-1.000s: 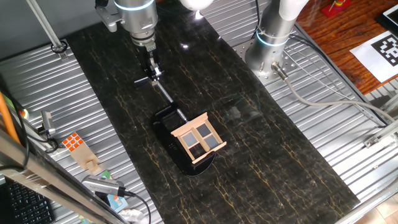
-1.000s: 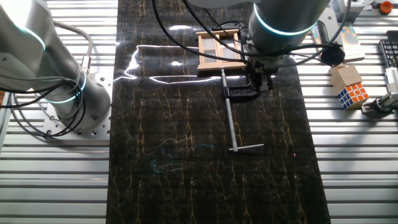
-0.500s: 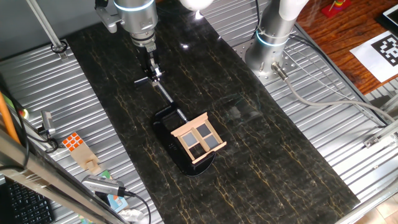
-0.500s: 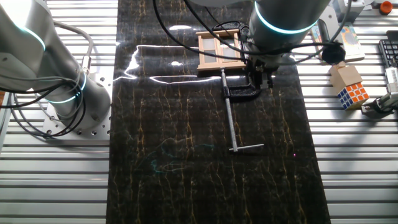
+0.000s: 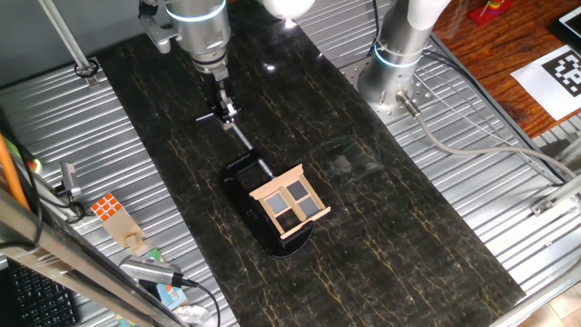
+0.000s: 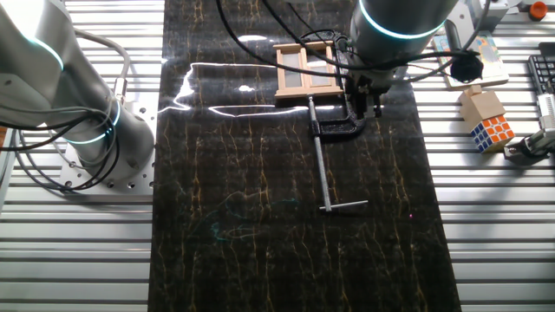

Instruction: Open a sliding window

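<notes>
Fixed views: gripper (image 5: 223,107) off the sliding window (image 5: 290,202); jaws' gap unreadable, cannot tell. Sash looks shut; opening not started.

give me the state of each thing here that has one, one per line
sliding window: lying flat, clamped, sash position unclear
C-clamp: around the window's frame, long screw with T-handle lying along the table
tool: above and beside the clamp's black frame, apart from the window, open or shut unclear
puzzle cube: resting off the dark mat, untouched
</notes>
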Tool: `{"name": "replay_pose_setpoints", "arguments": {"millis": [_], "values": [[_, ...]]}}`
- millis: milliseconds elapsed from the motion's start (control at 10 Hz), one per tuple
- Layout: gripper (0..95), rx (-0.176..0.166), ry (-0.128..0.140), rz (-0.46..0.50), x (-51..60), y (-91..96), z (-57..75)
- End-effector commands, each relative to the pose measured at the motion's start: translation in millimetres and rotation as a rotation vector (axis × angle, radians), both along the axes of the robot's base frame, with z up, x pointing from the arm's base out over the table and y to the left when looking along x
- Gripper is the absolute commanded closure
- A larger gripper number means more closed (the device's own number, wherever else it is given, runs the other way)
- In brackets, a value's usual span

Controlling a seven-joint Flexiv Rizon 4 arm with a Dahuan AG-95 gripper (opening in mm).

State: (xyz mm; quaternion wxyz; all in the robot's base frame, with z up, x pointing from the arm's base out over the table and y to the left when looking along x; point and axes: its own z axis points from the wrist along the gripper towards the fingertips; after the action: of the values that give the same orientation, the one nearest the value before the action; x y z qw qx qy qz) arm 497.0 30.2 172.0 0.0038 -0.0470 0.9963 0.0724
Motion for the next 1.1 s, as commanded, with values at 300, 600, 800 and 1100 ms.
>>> {"name": "replay_pose_setpoints", "arguments": {"millis": [300,600,800,1100], "values": [[95.0,0.012,-0.006,0.034,-6.3,33.9,-10.9],[95.0,0.003,0.0,0.032,-6.7,32.5,-10.6],[95.0,0.003,0.009,0.016,-6.7,31.0,-10.1],[95.0,0.007,0.032,0.09,-6.7,31.0,-10.1]]}}
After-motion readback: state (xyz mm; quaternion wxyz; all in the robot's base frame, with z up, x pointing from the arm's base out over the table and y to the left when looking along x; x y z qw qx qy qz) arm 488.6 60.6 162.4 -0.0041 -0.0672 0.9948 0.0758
